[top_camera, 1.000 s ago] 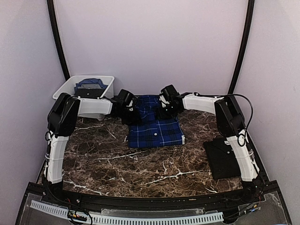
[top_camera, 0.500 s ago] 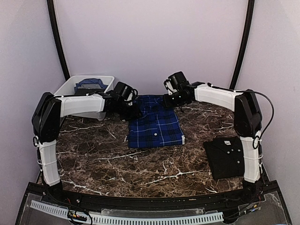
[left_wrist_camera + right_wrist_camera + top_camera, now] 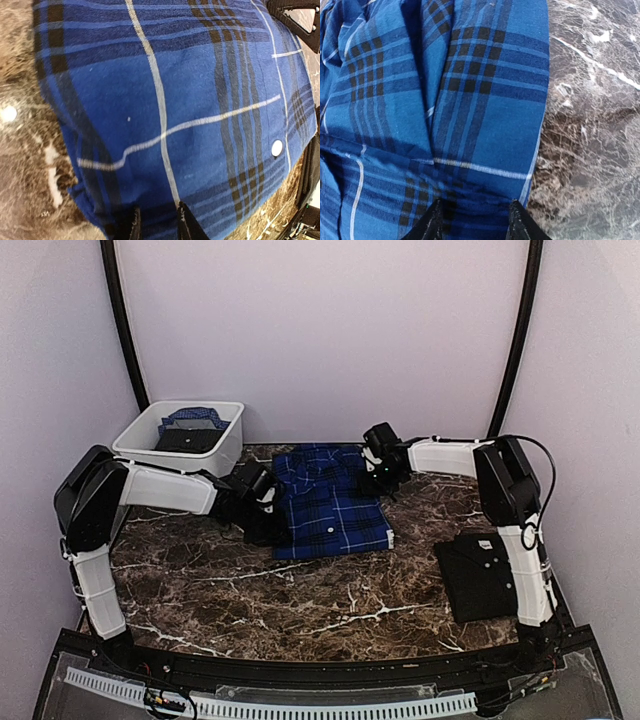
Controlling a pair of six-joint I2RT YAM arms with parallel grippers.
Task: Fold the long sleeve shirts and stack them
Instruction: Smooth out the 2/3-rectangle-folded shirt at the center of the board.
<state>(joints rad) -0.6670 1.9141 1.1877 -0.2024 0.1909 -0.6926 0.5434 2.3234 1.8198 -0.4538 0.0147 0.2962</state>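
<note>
The royal-blue plaid shirt [image 3: 332,505] lies folded at the back middle of the marble table. My left gripper [image 3: 266,522] is at its front-left edge. In the left wrist view the fingers [image 3: 132,226] stand close together with the plaid cloth [image 3: 165,100] under them. My right gripper [image 3: 381,476] is at the shirt's back-right edge. Its fingers [image 3: 518,222] are part open over a bunched fold of the plaid cloth [image 3: 470,115]. The plain black shirt [image 3: 481,575] lies folded at the right, under the right arm.
A white plastic tub [image 3: 222,450] stands at the back left with blue and dark cloth inside. The marble table [image 3: 300,600] shows bare in front of the shirts. Bare marble [image 3: 600,125] lies to the right of the plaid shirt's edge.
The left gripper has moved from the shirt's back-left corner down along its left edge toward the front. The right gripper has moved a little to the right, to the back-right edge.
</note>
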